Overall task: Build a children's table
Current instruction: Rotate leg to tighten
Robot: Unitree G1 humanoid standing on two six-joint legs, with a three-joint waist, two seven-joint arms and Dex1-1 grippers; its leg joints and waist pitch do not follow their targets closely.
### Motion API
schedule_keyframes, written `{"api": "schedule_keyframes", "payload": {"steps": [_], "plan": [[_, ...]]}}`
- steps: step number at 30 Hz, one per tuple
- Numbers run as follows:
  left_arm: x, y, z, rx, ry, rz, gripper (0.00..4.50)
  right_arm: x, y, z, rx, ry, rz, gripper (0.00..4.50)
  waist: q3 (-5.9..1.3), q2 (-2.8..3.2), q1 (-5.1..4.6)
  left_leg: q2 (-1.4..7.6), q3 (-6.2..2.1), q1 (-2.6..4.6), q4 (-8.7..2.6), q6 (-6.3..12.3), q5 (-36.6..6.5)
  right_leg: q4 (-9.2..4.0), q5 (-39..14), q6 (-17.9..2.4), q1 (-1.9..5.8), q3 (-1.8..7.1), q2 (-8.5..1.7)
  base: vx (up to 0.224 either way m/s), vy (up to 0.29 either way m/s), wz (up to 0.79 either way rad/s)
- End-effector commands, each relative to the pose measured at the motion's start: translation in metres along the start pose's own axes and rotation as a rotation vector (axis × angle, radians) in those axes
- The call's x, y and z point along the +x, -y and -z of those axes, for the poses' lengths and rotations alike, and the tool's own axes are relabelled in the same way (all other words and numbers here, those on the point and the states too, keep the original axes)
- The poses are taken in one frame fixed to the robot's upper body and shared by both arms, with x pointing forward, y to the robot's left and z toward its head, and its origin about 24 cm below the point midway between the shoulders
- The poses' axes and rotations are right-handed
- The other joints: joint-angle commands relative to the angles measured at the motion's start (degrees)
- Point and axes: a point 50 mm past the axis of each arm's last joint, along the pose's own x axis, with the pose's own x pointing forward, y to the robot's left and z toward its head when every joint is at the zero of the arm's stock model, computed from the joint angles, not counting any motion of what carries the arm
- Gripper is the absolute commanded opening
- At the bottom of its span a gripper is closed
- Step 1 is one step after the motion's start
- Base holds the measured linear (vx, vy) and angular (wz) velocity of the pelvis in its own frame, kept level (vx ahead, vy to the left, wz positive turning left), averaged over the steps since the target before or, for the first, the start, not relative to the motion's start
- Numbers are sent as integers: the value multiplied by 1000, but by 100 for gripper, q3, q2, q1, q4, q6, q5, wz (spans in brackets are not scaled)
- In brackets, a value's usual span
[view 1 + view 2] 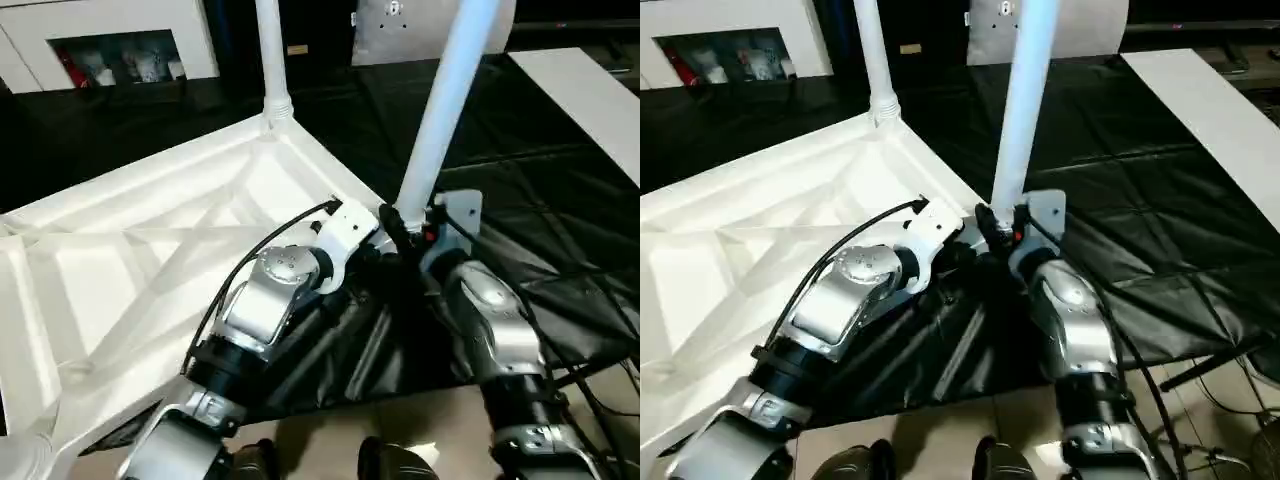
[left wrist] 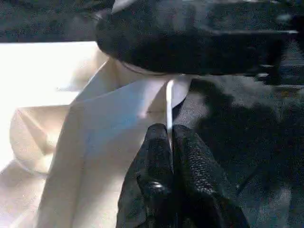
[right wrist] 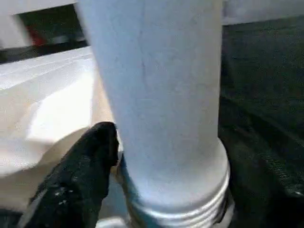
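While the table top (image 1: pixel 150 260) lies upside down on the black cover (image 1: pixel 520 200), ribbed side up, the near-right corner is where the work is. One leg (image 1: pixel 270 60) already stands upright in the far corner socket. Second leg (image 1: pixel 445 110) rises from the near-right corner, leaning slightly right and away, its ringed lower end visible in the right wrist view just above the socket area.

Right gripper (image 1: pixel 405 228) sits at the base of that leg. One black finger (image 3: pixel 80 175) lies against the leg's left side; the other finger is only faintly visible on its right side, dark against the black cover. The gripper is partly open, but I can't tell whether it truly clamps the leg.

Left gripper (image 2: pixel 171 156) is closed tight, fingers pinched on the thin edge of the top's corner rim, right beside the socket. Looks like it's bracing the top.

Key relation: the leg's long axis runs near vertical but tilted, and it has to line up with the socket axis directly beneath it. The right arm is the one on the leg; the left is just beside it on the rim. My read: the thread isn't fully seated yet, though the ridges that show are only the leg's collar rings. The next move likely needs the leg squared up before turning, or it risks cross-threading.
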Motion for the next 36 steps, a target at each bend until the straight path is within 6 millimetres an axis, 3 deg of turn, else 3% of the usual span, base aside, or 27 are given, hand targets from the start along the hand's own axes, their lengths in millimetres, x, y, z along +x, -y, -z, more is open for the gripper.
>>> {"api": "schedule_keyframes", "payload": {"steps": [1,5,8,13,18,22,30,36], "plan": [[-4,4,6,25,37,96,0,-7,-9,6,-11,-24,-158,400,-329,-78,33,434,-221,67,-320,697,-1100,-449,-1631,-1044,277,340,-558,0,0,0],[-22,-5,20,108,5,219,0,-30,7,-7,-124,-33,-367,434,-353,-75,40,431,-206,41,-265,968,-728,-367,-1023,-1197,306,316,-520,0,0,0],[-33,-9,29,157,-32,319,0,-42,19,-15,-150,-60,-476,448,-342,-73,55,429,-198,49,-256,1035,-764,-375,-1159,-1221,310,314,-535,0,0,0],[-52,-15,38,260,-96,496,0,-55,21,-22,-242,-148,-686,448,-317,-45,99,478,-201,108,-288,876,-963,-386,-1505,-1222,262,312,-513,0,0,0],[-65,-18,41,305,-136,618,0,-56,19,-23,-361,-211,-803,448,-327,-55,164,494,-178,121,-283,800,-905,-329,-1208,-1351,252,328,-523,0,0,0],[-75,-19,40,368,-171,767,0,-57,6,-20,-385,-291,-1006,448,-320,-58,215,502,-183,117,-280,810,-895,-305,-1182,-1407,264,334,-539,0,0,0],[-72,-17,34,419,-172,828,0,-43,-12,-20,-385,-275,-1129,370,-301,-74,285,517,-185,139,-288,633,-1064,-315,-1507,-1391,231,351,-557,0,0,0],[-72,-17,35,424,-172,842,0,-43,-17,-18,-374,-294,-1188,325,-316,-80,295,520,-187,130,-279,674,-885,-276,-1185,-1442,249,351,-556,0,0,0]]}}
